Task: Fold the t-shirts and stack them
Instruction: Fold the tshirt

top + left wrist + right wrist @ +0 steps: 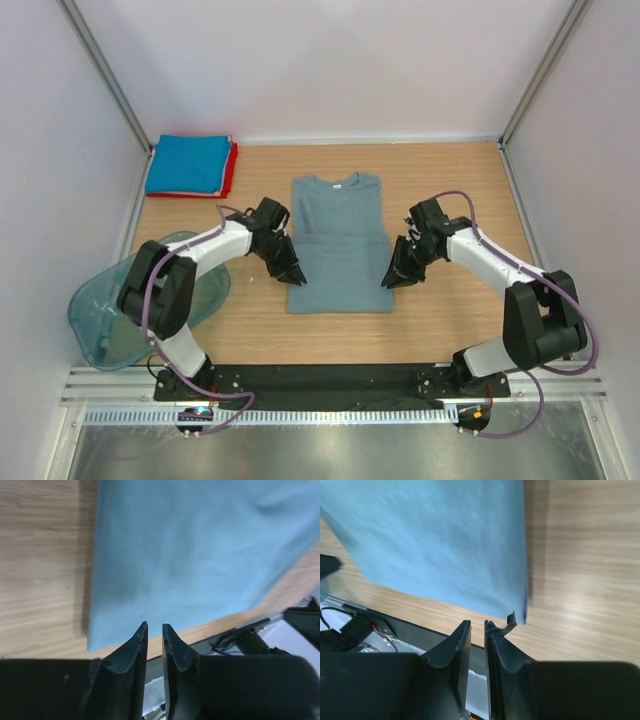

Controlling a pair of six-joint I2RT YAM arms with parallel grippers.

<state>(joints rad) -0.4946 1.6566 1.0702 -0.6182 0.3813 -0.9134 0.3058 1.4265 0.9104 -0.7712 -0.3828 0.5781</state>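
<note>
**knotty_pine:** Left fingers [134,647] and right fingers [501,642] are both cracked open to a thin slit with nothing in it. Each pair sits just beside one corner of the grey-blue tee's folded lower edge, left arm on its own side and right arm on the other. I can't tell if they're touching the cloth. Why park there?

**foldbot_fan:** My guess is they've just folded the hem end up toward the collar. That tee lies flat on the tabletop [450,170] with its collar pointing away from the arm bases, and its sides look tucked in already, so it's a narrow strip. The hem corners are where you'd pinch to carry the hem up toward the collar. With one arm per corner, the fold should stay square.

**knotty_pine:** And the skinny gap?

**foldbot_fan:** It's thin cloth, so a slim opening probably slips off the edge fine.

**knotty_pine:** Where does it go after?

**foldbot_fan:** Likely the stack. The bright blue tee [190,163] is folded on top of the red tee [233,165], out past the grey-blue tee's collar on the left arm's side and well apart from it. The teal tub [105,320] sits off the tee's folded end, beyond the left arm, and looks uninvolved.
</note>
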